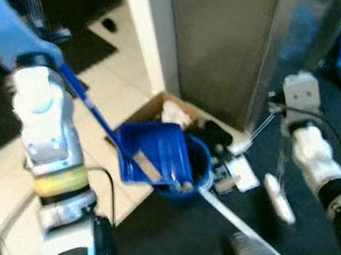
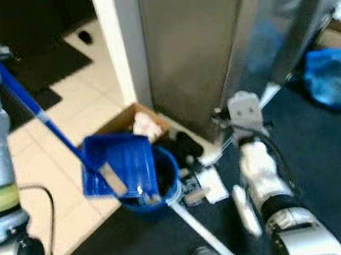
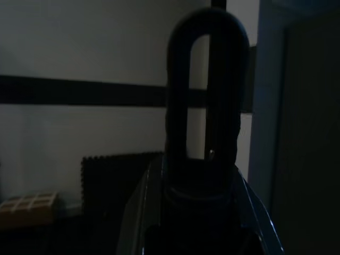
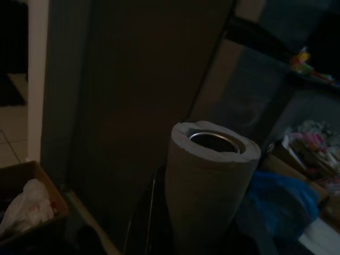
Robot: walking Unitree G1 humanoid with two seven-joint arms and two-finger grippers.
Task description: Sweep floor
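Holding a blue dustpan [image 1: 152,152] by its long blue handle [image 1: 92,111], the left gripper [image 3: 204,175] sits at the handle's top end, where the hanging loop [image 3: 207,90] rises between the fingers; the fingers appear clenched on the handle. The pan is tilted over a blue bucket [image 1: 191,170], its lip at the bucket's rim. The bucket stands at the edge where the tile floor [image 1: 119,77] meets the dark carpet [image 2: 334,158], just beside an open cardboard box [image 1: 154,110] holding white waste. The right gripper [image 4: 210,212] is wrapped around a grey broom pole [image 4: 212,180], whose hollow top end shows in the wrist view. Its white lower shaft [image 1: 236,218] runs toward the bucket. A blue bag [image 2: 336,75] lies on the carpet, well apart, to the right.
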